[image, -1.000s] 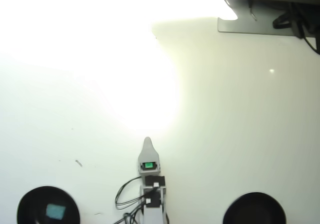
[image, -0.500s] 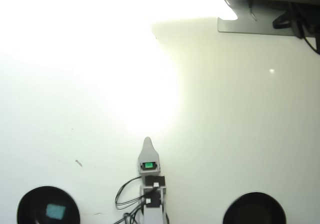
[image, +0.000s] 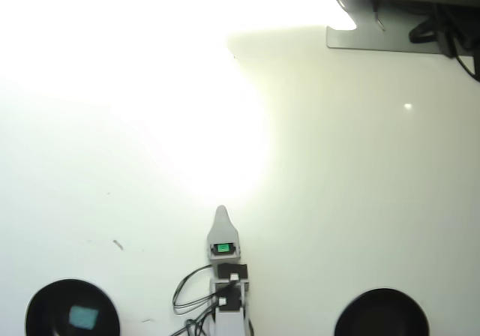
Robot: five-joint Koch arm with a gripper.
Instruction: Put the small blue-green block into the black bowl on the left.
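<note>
Pincer (image: 221, 214) pointing to twelve o'clock over bare worktop (image: 360, 201), jaw state unclear, small blue-green block (image: 83, 318) a pale teal square, seemingly flat inside black bowl (image: 45, 306) at seven o'clock, nothing moved since earlier frame.

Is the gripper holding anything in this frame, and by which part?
Nothing is held. The gripper points up the bare table with nothing at its tip; the small blue-green block lies inside the black bowl at lower left.

**What we cannot make out**

Glare washes out the table's (image: 390, 201) upper left. The bottom edge cuts both the black bowl (image: 45, 298) and the second bowl (image: 382, 310). We see only one gripper (image: 221, 214) tip, so its jaws stay unreadable.
</note>
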